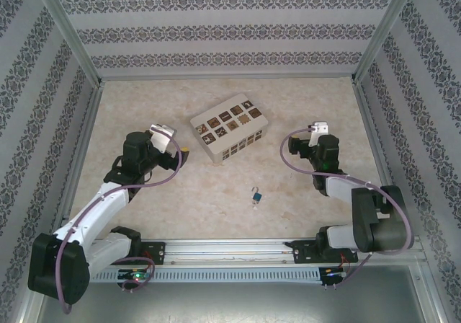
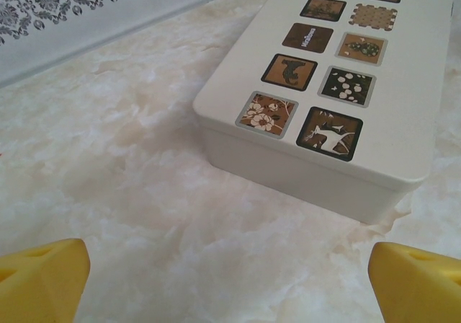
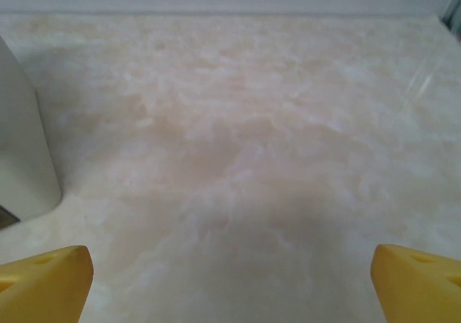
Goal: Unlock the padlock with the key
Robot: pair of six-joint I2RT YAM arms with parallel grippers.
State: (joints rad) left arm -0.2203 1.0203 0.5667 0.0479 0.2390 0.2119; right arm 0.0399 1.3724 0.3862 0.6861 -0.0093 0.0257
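Blue padlock (image 1: 256, 195); white box (image 1: 229, 129) with brown picture squares; cream marbled table (image 1: 187, 200); yellow fingertips (image 2: 43, 280).

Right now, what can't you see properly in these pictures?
- The key: top view, too small to tell apart from the padlock.
- The padlock's loop: top view, too small to tell whether it is shut.
- The box: left wrist view, cut off by the top edge; right wrist view, cut off by the left edge.
- The left gripper and the right gripper: wrist views, fingers cut off by the bottom edge.
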